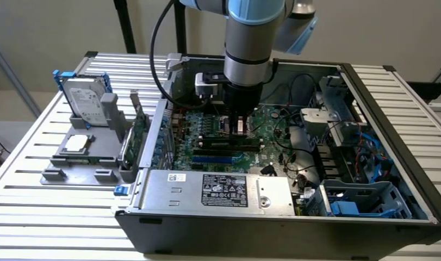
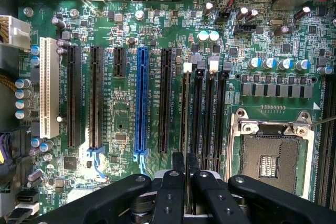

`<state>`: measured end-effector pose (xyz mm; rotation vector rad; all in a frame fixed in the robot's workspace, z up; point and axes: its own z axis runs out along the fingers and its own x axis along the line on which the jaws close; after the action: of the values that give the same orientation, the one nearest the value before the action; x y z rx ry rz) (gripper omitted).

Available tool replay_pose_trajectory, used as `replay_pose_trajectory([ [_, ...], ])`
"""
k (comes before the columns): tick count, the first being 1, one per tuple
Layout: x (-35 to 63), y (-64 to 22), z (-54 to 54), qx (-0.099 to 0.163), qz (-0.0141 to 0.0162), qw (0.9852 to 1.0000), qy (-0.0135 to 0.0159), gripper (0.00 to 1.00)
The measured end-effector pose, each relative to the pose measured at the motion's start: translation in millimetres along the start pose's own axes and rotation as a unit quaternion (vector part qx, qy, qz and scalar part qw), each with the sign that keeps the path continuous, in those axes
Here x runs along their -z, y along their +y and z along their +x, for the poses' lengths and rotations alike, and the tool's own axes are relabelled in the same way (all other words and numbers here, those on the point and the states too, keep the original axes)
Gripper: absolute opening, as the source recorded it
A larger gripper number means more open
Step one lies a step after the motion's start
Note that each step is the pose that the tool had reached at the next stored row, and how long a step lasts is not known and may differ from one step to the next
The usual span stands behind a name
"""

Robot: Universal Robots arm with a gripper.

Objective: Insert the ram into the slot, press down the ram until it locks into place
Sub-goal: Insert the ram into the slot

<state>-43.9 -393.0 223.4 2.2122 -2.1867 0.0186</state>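
Gripper (image 2: 186, 159) is down inside the case (image 1: 278, 231), low over the board (image 2: 121, 140); arm (image 1: 253, 49) stands upright above it. Jaws are drawn close, pinching a thin strip seen edge-on, taken to be the ram (image 2: 186, 129). The ram runs straight out from between the jaws, lying along the slot (image 2: 188, 77), the outermost of four black ones side by side; the three neighbours (image 2: 210, 114) sit just to one side of the jaws and look vacant; the blue slot (image 2: 140, 103) lies further off on the other side.

Assessment: pick-up and carriage are done; the ram is lined up with the slot and appears to be at or in its mouth. Depth of seating cannot be judged, since the edge-on angle hides the contact row; the white latch (image 2: 187, 67), at the end far from the jaws, gives no clear sign of being closed. Pressing down and locking are therefore unconfirmed; the grip is not released.
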Motion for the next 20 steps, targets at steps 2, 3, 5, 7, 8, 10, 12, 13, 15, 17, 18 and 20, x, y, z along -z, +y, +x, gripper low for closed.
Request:
replay_pose_trajectory([
  [2, 0.0, 0.0, 0.0, -0.001, 0.0, 1.0, 0.0, 0.13],
  [3, 0.0, 0.0, 0.0, -0.002, 0.0, 1.0, 0.0, 0.13],
  [5, 0.0, 0.0, 0.0, -0.003, -0.0001, 1.0, 0.0, 0.13],
  [7, 0.0, 0.0, 0.0, -0.003, 0.0, 1.0, 0.0, 0.13],
  [8, 0.0, 0.1, 0.0, -0.004, 0.0, 1.0, 0.0, 0.13],
  [10, 0.0, 0.6, 0.1, -0.005, 0.0001, 1.0, -0.0001, 0.13],
  [12, 0.0, 0.8, 0.3, -0.006, 0.0002, 1.0, -0.0001, 0.13],
  [13, 0.0, 0.8, 0.4, -0.006, 0.0002, 1.0, -0.0001, 0.13],
  [15, 0.1, 0.9, 0.7, -0.007, 0.0003, 1.0, 0.0, 0.13],
  [17, 0.2, 1.0, 0.9, -0.007, 0.0004, 1.0, 0.0, 0.13],
  [18, 0.2, 1.0, 1.0, -0.008, 0.0004, 1.0, 0.0, 0.13],
  [20, 0.2, 0.9, 1.1, -0.008, 0.0006, 1.0, 0.0, 0.13],
])
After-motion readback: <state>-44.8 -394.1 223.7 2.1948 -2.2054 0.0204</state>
